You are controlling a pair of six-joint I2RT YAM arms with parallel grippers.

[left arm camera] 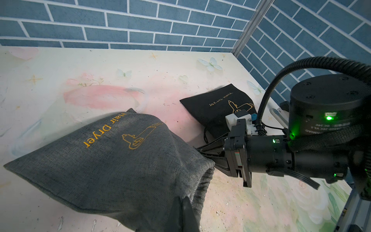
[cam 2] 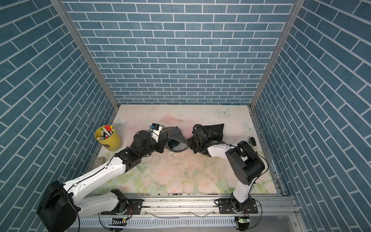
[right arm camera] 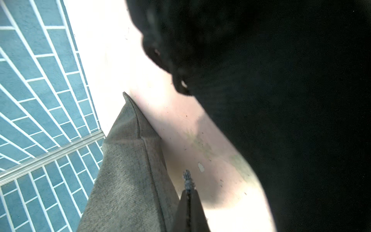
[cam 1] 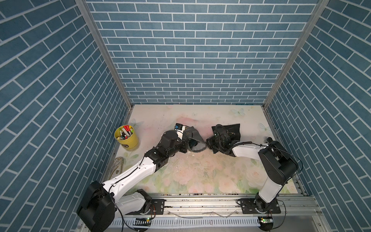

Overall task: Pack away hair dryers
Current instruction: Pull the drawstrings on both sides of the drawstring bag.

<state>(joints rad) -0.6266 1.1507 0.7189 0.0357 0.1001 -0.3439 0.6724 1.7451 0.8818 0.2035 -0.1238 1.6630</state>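
Setting: blue brick-pattern walls around a floral tabletop (cam 1: 200, 174).
9 o'clock: yellow marker cup (cam 1: 126, 141), well apart from the work.
Left gripper (left arm camera: 183, 204): closed on the mouth rim of the grey pouch (left arm camera: 120, 160), near centre.
Hair dryer: dark teal hair dryer (cam 1: 194, 143) sits inside that mouth, only a dark sliver showing.
Right gripper (right arm camera: 188, 193): pinched shut on the drawstring end (right arm camera: 187, 179).
2 o'clock: black pouch (left arm camera: 216, 104), contents unseen.
Progress: one dryer looks bagged; cinching remains, and no other dryer is in view.

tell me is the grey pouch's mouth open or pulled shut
Open: in both top views the grey pouch gapes at its near end, pale rim looped wide, a dark teal thing showing inside.
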